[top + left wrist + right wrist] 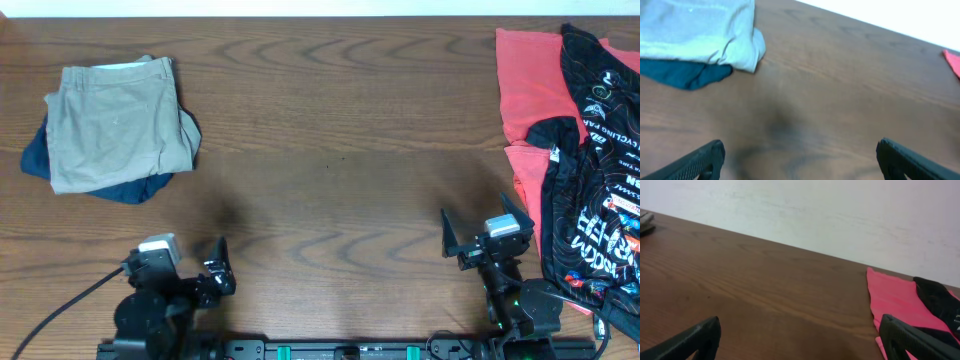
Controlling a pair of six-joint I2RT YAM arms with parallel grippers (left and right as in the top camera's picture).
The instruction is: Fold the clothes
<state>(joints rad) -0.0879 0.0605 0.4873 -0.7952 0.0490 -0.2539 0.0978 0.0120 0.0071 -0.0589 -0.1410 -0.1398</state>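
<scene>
Both the left end effector (pixel 800 162) and right end effector (pixel 800 340) gape wide.

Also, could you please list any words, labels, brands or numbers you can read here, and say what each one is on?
"CYCLING" (probable, partly blurred): white print on the black jersey, overhead view.
Larger white lettering and small logos lower on that jersey: too blurred to read.
Khaki trousers, navy garment, red garment: no text visible.
</scene>
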